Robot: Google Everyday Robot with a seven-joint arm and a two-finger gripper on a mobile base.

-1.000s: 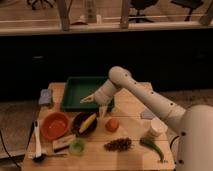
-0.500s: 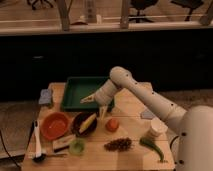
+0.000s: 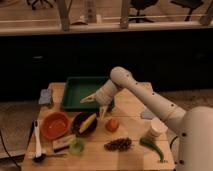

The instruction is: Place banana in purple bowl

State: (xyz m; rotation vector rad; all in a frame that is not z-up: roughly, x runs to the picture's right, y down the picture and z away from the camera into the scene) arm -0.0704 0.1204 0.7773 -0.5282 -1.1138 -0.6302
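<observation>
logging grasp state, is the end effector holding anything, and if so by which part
Nothing is held: the end effector hangs open above the dark purple round bowl, where the small pale-yellow banana lies.

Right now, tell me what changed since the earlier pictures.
Nothing visibly changed. The gripper stays open just above the round dark purple bowl, where the small pale-yellow banana lies. The bright orange-red bowl, green tray and round orange fruit have not moved.

Banana [image 3: 88,121] in purple bowl [image 3: 77,129], splayed claw [image 3: 96,105] just above, beside green tray [image 3: 75,90].
</observation>
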